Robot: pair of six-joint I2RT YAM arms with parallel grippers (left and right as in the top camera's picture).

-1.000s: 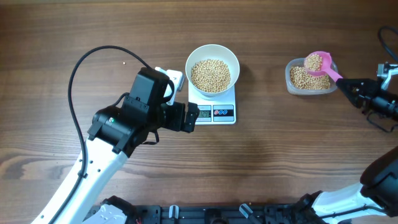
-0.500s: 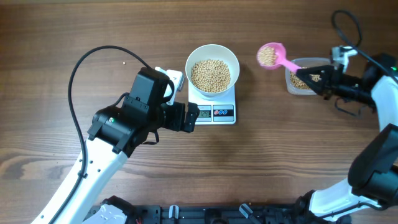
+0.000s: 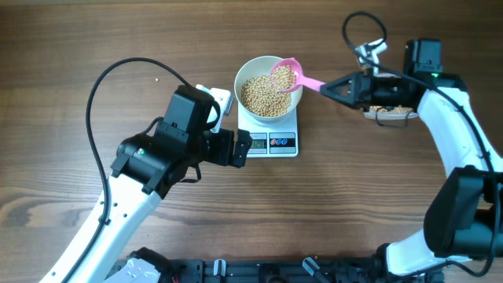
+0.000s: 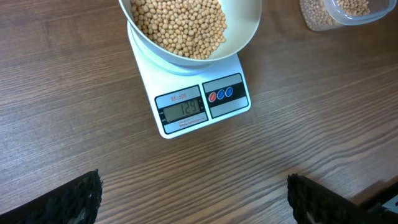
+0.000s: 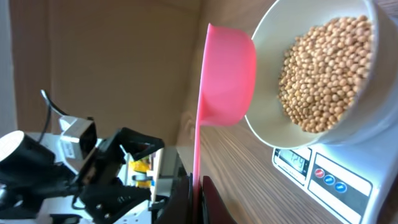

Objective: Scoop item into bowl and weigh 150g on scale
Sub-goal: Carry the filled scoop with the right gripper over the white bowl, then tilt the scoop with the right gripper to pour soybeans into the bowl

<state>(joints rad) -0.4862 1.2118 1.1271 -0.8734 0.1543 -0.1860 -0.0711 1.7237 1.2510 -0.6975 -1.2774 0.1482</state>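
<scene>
Step in hand: dosing, with a loaded scoop at the bowl and not tipped.

- scale [image 3: 271,143] is the reference. The bowl [image 3: 263,64] sits on its platform, well filled with beans [image 3: 263,96].
- The display looks like 129, so it's short of target.
- right gripper [image 3: 334,86] is on the scale's far-right side, jaws clamped on the handle of the pink scoop [image 3: 284,76]. The cup hangs over the bowl's right rim, roughly level, with beans in it.
- left gripper [image 4: 196,202] is parked just off the scale's front-left, fingers spread wide and holding nothing.
- The clear tub [image 4: 342,12] sits well right of the scale with stock left in it.

Next move: roll the wrist slowly and trickle the beans in while watching the display. My guess is a full dump could overshoot. Keep the cup inside the rim, since beans spilled on the platform would also be weighed.
</scene>
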